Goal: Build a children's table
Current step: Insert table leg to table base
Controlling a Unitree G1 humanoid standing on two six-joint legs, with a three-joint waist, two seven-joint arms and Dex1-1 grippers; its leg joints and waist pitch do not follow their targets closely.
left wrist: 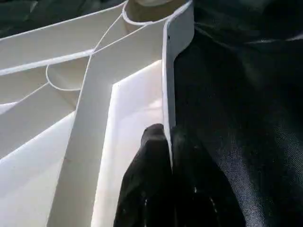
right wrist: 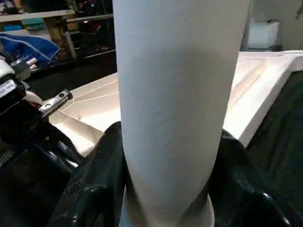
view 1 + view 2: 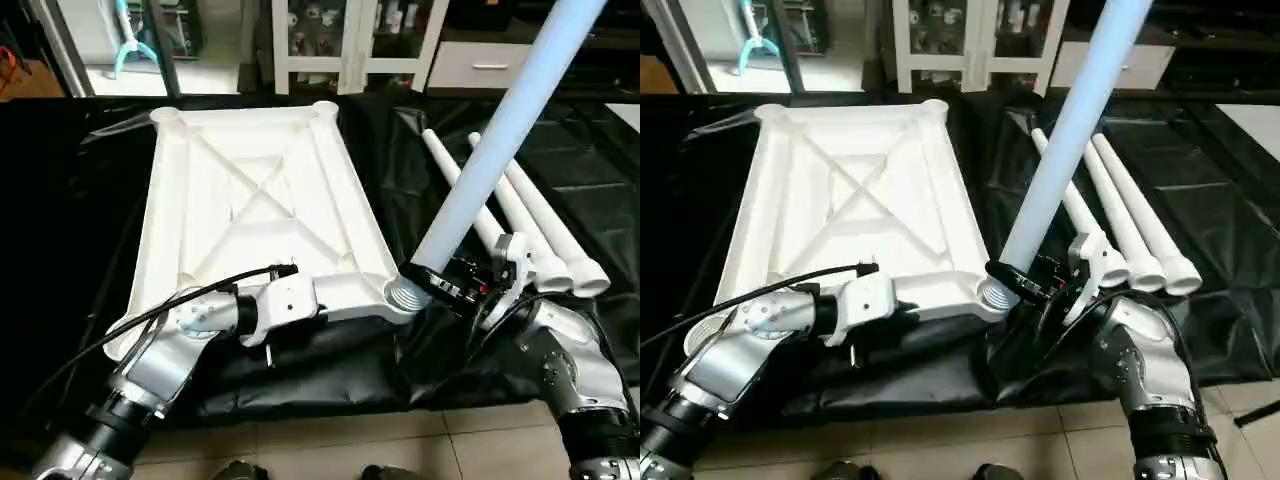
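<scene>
The white tabletop [image 3: 250, 190] lies underside up on a black sheet, its X ribs showing. My left gripper [image 1: 169, 156] is shut on the tabletop's near rim, one black finger [image 1: 147, 175] on the inside of the wall. A long white leg [image 3: 490, 150] slants up to the right from the near right corner socket [image 3: 392, 300], where its threaded end [image 3: 408, 292] rests. My right gripper [image 3: 452, 287] is shut on this leg just above the thread, with black fingers [image 2: 97, 179] on both sides of the tube [image 2: 175, 94]. Three more legs [image 3: 1120, 215] lie side by side to the right.
The black sheet [image 3: 60, 200] covers the work surface and ends at a tiled floor [image 3: 330, 450] close to me. White cabinets [image 3: 350, 40] stand behind the tabletop. A black cable [image 3: 180, 300] loops over my left forearm.
</scene>
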